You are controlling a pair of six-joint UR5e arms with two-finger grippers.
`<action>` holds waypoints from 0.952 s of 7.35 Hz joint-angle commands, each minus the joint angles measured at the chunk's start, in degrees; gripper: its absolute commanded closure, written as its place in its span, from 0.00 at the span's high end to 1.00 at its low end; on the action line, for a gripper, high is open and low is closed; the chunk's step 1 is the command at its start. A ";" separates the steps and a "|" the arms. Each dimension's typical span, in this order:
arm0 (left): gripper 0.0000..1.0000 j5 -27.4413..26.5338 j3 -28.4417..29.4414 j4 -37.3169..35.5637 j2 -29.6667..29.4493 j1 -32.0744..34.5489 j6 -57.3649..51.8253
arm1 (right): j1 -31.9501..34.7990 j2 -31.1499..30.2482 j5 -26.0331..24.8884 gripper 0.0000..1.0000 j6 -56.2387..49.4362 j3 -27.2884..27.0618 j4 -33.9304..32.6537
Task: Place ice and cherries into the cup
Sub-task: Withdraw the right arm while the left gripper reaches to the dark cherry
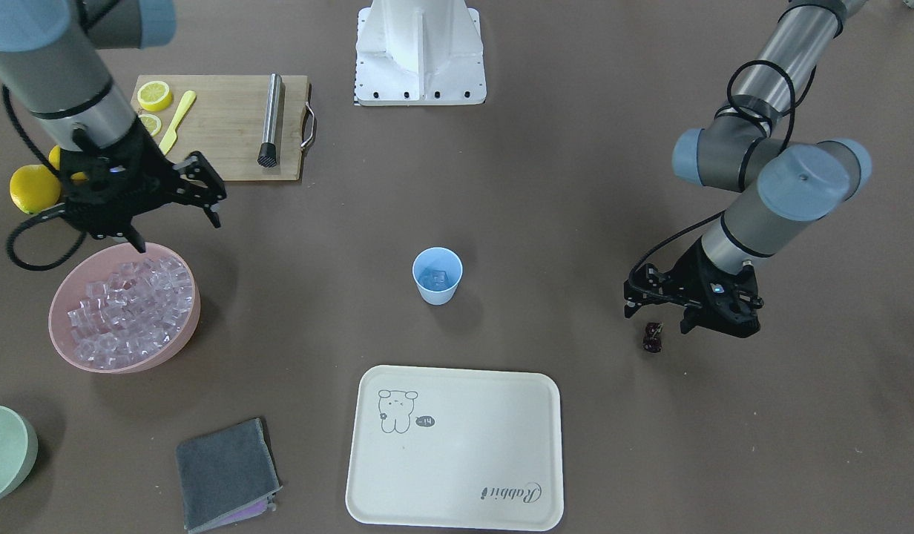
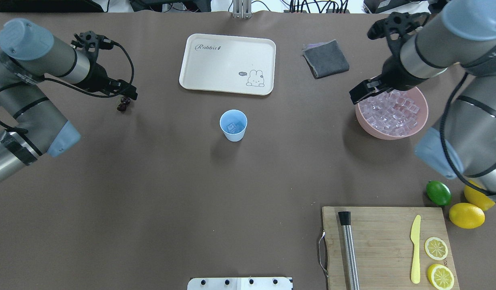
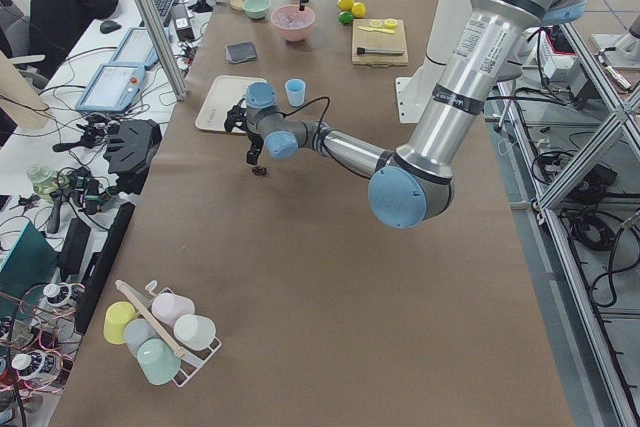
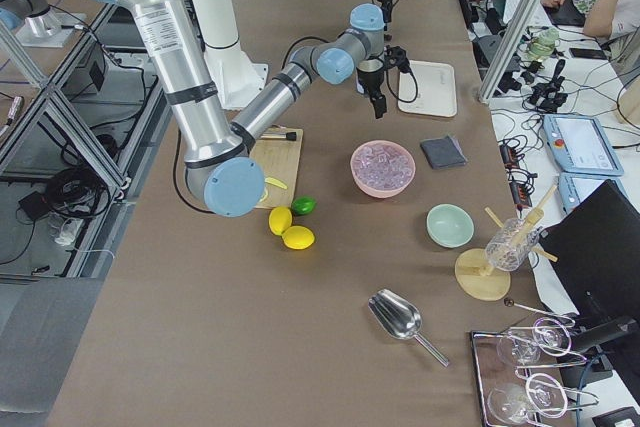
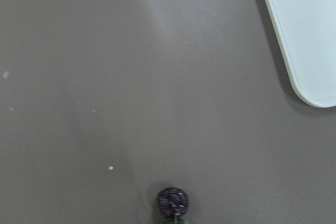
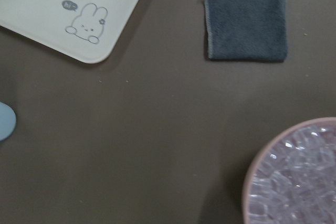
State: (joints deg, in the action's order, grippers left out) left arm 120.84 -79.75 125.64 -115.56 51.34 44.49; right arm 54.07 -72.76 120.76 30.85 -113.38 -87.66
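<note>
The light blue cup (image 1: 437, 276) stands upright mid-table and also shows in the overhead view (image 2: 233, 125); clear ice (image 2: 232, 127) lies in its bottom. More ice (image 1: 127, 304) fills the pink bowl (image 1: 192, 324). My right gripper (image 1: 176, 230) is open and empty, high above the bowl's rim on the cup side. The dark red cherries (image 1: 653, 337) lie on the table, also in the overhead view (image 2: 123, 104) and at the bottom edge of the left wrist view (image 5: 173, 202). My left gripper (image 1: 657, 317) is open, just above and beside them.
A cream tray (image 1: 457, 445) lies beyond the cup, with a folded grey cloth (image 1: 227, 475) beside it. A cutting board (image 1: 227, 126) holds lemon slices, a yellow knife and a metal muddler. Lemons (image 2: 466, 215) and a lime (image 2: 438, 192) lie near it. A pale green bowl (image 1: 4, 452) sits at the table's edge.
</note>
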 commanded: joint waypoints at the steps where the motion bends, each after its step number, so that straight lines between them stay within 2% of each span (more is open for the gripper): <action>1: 0.97 -2.27 2.39 0.31 -0.19 -1.68 0.34 | 4.45 -14.97 7.18 0.99 -3.42 -0.18 20.57; 3: 0.97 -3.58 3.88 0.66 -0.28 -1.68 0.34 | 8.57 -22.57 11.51 0.99 -5.25 0.00 27.52; 5: 0.74 -4.56 4.24 1.18 -0.46 -1.77 0.51 | 12.62 -26.71 13.80 0.99 -11.23 0.09 28.24; 7: 0.56 -4.56 5.03 1.62 -0.46 -1.94 0.86 | 13.69 -28.48 13.80 0.99 -13.88 0.00 28.33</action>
State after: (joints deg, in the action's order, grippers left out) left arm 116.34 -75.33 126.90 -115.97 49.50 45.19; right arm 66.95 -100.10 134.38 18.50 -113.31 -59.45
